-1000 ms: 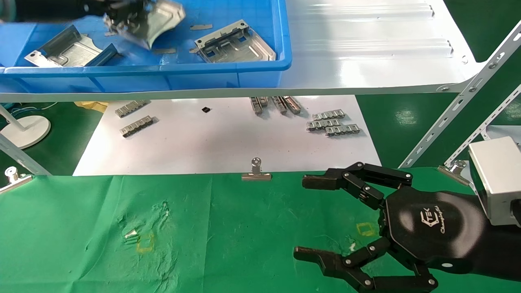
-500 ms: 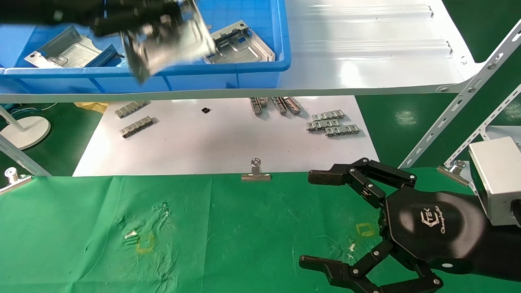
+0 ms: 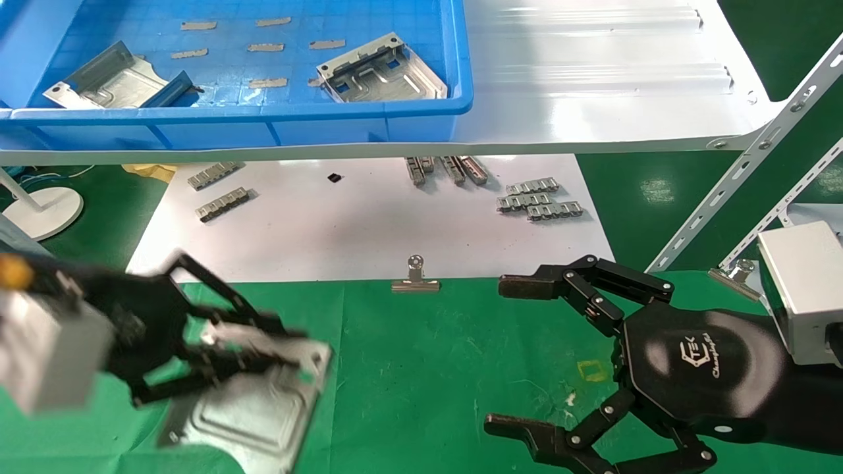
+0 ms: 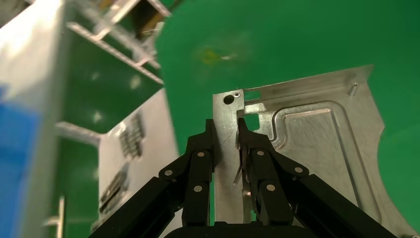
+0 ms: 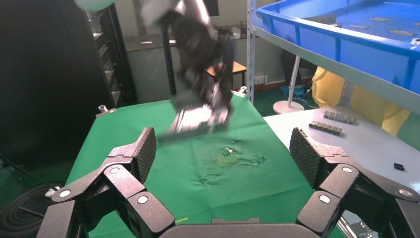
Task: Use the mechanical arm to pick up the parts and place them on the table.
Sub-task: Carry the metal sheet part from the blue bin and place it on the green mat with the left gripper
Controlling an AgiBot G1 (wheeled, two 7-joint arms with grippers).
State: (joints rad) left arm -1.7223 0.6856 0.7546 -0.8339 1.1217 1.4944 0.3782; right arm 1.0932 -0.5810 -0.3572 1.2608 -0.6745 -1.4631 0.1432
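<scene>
My left gripper (image 3: 263, 349) is shut on a silvery stamped metal part (image 3: 253, 411) and holds it well above the green table (image 3: 421, 355) at the near left. In the left wrist view the fingers (image 4: 200, 153) pinch the part (image 4: 317, 139) by one edge strip. It also shows in the right wrist view (image 5: 195, 119). Two more parts (image 3: 382, 69) (image 3: 112, 82) lie in the blue bin (image 3: 263, 125) on the white shelf. My right gripper (image 3: 520, 355) is open and empty, parked over the table at the near right; it also shows in the right wrist view (image 5: 223, 158).
Small grey link strips (image 3: 540, 201) (image 3: 220, 204) lie on the white board (image 3: 369, 230) below the shelf. Binder clips (image 3: 415, 280) hold the cloth's far edge. A slotted metal strut (image 3: 744, 158) slants down at the right. A white lamp base (image 3: 39, 210) stands at the left.
My left gripper has carried the part out of the blue bin, down and toward me, to well above the green cloth. The right gripper has barely moved.
</scene>
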